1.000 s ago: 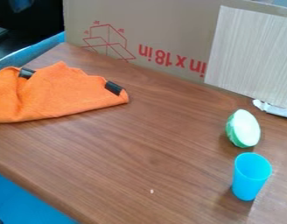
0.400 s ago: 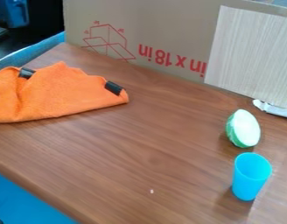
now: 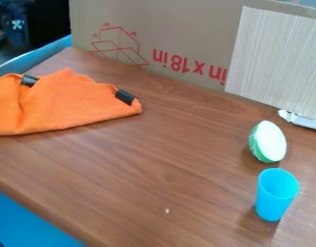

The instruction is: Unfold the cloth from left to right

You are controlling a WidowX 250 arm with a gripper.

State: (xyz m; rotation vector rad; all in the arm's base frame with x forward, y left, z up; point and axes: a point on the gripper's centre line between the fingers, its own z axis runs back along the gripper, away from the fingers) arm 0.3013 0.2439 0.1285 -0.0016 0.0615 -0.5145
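Lower into the upper-left corner has come a dark shape [image 3: 16,24] with a small white mark, far behind and left of the blue cup [image 3: 275,195] as the camera sees it. Since the earlier frame, the orange cloth [image 3: 64,108] has kept its place and its bunched outline. I cannot tell whether my end effector is wide, narrow or holding something.

The cloth I am to unfold lies well to the left of the cup and farther back, creased and running out past the view's left edge. Two black strips mark its back side: a left strip [image 3: 29,80] by a deep crease, and a right strip [image 3: 125,97] at the corner nearer the cup (handy landmarks, those).

The cup stands upright on the brown wooden table [image 3: 167,164]. Just behind it is a green object with a white face [image 3: 269,142], tilted, that face turned partly upward. A tiny pale speck [image 3: 167,211] sits on the wood, left of the cup. Well behind the cup stands a cardboard panel [image 3: 180,24] with red print, a pale ribbed sheet [image 3: 276,60] against it. Far left of the cup, beyond the table's front edge, I see a bright blue surface [image 3: 25,219].
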